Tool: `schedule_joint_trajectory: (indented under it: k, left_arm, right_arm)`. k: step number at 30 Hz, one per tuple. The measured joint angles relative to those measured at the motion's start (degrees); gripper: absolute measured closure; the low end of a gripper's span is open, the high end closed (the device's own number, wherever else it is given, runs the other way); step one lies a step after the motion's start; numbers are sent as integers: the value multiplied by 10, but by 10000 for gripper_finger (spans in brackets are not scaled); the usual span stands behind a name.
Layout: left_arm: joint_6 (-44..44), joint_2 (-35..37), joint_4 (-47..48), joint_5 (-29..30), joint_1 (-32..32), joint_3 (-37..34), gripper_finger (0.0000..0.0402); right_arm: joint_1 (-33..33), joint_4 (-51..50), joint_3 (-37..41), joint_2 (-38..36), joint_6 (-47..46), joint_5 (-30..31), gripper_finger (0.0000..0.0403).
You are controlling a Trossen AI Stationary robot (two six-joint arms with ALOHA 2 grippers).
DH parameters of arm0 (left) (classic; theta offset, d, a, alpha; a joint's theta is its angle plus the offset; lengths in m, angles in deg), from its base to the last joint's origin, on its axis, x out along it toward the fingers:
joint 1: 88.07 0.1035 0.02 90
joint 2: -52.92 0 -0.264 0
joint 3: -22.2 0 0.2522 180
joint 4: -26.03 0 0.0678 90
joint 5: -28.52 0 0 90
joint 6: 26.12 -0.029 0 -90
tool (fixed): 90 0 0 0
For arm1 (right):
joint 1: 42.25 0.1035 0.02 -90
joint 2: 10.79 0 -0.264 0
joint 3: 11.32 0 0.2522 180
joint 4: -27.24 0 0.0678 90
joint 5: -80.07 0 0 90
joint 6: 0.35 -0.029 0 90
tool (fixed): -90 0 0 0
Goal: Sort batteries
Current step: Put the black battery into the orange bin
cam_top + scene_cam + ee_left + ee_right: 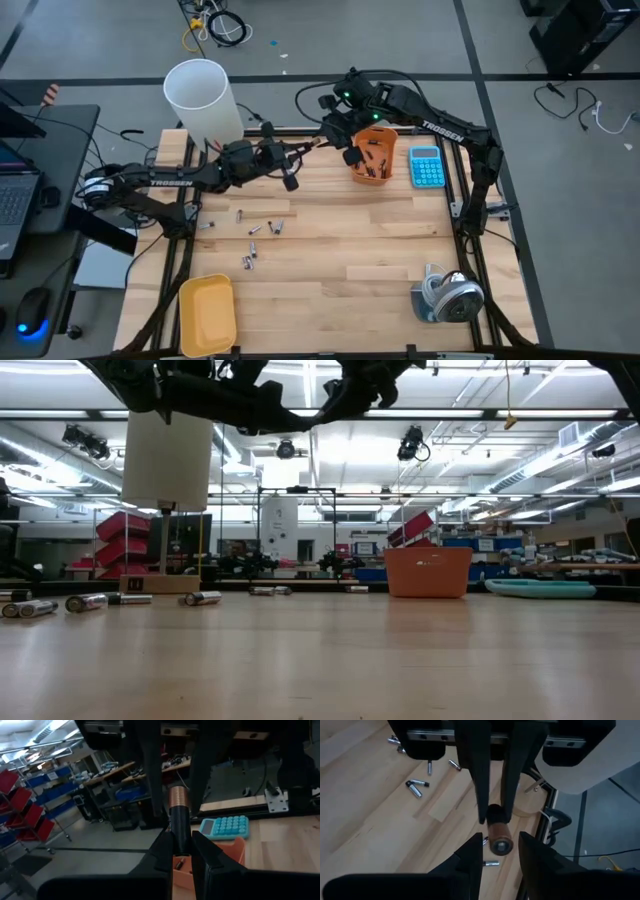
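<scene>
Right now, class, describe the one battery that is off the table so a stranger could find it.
Find the white cylinder at the table's far edge. Beside it, the left gripper holds a copper-topped battery in the air, facing the right gripper. The other batteries lie on the wood or in the orange bin.

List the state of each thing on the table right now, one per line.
left tool: shut on held battery
right tool: open, at that battery's free end
orange bin: holds several batteries
yellow tray: nothing visible inside
loose batteries: lying flat, unsorted
</scene>
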Motion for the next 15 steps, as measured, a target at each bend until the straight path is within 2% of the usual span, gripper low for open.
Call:
schedule_joint_trajectory:
  k: [9,15]
  left_arm:
    - [-1,0,-4,0,0,0,375]
    - [-1,0,-5,-13,0,0,374]
  right_arm:
    - [11,7,0,0,0,-2,291]
    - [11,7,0,0,0,-2,308]
